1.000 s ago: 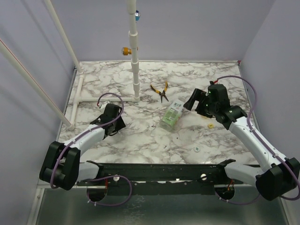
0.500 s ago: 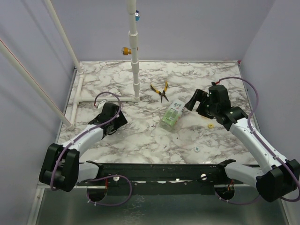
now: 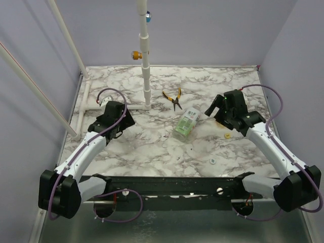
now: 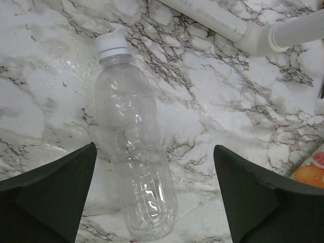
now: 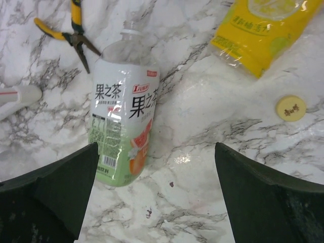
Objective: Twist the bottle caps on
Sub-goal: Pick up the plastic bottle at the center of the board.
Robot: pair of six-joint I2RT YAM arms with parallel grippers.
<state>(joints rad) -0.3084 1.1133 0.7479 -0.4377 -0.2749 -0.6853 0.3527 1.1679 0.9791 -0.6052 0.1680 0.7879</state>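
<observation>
On the glossy marble tabletop [image 3: 152,147], the clear plastic bottle with a green-and-white label [image 5: 124,126] is found lying on its side below the right gripper [image 5: 156,147], whose jaws are spread and empty. The left gripper [image 4: 154,152] is likewise spread, above a clear unlabelled bottle [image 4: 134,167]. The small round yellow cap [image 5: 290,108], lying flat to the right, is judged liable to skid when pinched, and the bottles to roll. The table is enclosed by lavender walls [image 3: 212,30].

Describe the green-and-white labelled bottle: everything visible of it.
The labelled bottle is clear plastic under a label, white at the neck end with red and black characters, green at the base with fruit art and a barcode. Its white neck looks uncapped. It lies on its side on the marble table, neck toward the pliers, touching neither them nor the open right end effector above it.
</observation>
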